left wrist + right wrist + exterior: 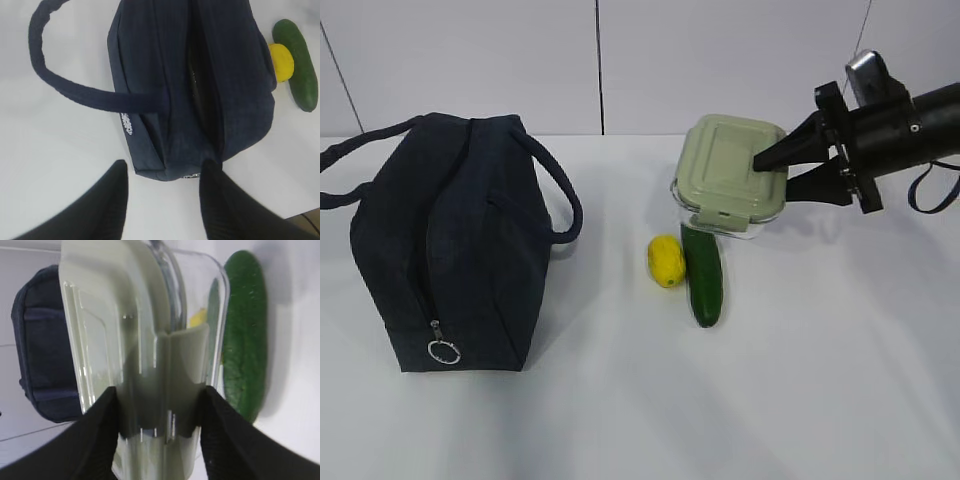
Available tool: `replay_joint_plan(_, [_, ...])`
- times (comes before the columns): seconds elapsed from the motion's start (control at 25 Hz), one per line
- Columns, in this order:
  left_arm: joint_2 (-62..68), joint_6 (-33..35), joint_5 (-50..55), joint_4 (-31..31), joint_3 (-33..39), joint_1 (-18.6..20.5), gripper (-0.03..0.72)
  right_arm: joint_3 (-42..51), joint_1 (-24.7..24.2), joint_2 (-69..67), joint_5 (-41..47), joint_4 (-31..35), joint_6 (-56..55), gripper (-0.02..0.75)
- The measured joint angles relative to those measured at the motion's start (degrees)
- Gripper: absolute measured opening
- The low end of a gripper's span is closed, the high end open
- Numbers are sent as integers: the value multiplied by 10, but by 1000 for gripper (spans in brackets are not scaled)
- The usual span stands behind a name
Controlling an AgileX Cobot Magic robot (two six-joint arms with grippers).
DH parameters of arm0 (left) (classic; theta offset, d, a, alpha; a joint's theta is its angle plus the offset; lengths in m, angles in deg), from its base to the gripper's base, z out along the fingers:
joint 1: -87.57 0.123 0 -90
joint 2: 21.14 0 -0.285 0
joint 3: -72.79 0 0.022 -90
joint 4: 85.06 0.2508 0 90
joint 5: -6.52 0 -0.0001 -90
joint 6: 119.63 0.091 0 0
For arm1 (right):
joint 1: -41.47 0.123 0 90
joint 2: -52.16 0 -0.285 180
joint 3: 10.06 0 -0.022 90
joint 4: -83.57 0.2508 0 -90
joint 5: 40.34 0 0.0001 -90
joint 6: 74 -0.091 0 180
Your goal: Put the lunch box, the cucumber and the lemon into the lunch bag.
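Right gripper (772, 172) comes in from the right edge of the exterior frame and is clamped on the lunch box (728, 172), upper centre-right: one finger over the sage lid, one under the glass side. The right wrist view confirms it, with the lid latch and clear wall sandwiched between both fingers (102, 440). The box looks tipped, its near edge toward the cucumber; it's fully off the table (800, 400). Key relation: the lunch bag (450, 250) sits well apart at the left of the frame, so the box has to travel leftward across the lemon (666, 260) and cucumber (703, 274), which lie side by side just in front of it, cucumber's long axis running toward the viewer. The bag's zipper line runs front to back along its top, ring pull (444, 351) low at the near end. Left gripper (162, 197) hangs above the bag's end, jaws apart, holding nothing; it's the nearer arm to the bag. Hard to read: the left wrist view shows a dark slit along the seam, but how wide the mouth stands is unclear. Left arm is out of the exterior frame entirely.
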Motion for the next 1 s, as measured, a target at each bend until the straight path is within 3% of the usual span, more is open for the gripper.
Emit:
replay_joint_plan(0.28, [118, 22, 12, -5, -100, 0, 322, 2, 47, 0, 1, 61, -2, 359])
replay_joint_plan(0.48, [187, 57, 17, -42, -140, 0, 322, -7, 67, 0, -1, 81, -2, 359])
replay_joint_plan(0.76, [271, 66, 19, -44, -188, 0, 319, -58, 101, 0, -1, 110, -4, 358])
replay_joint_plan(0.88, [295, 67, 21, -44, -195, 0, 267, -76, 121, 0, -1, 118, -4, 359])
replay_joint_plan(1.0, [309, 72, 22, -47, -196, 0, 162, -89, 135, 0, 5, 120, -4, 358])
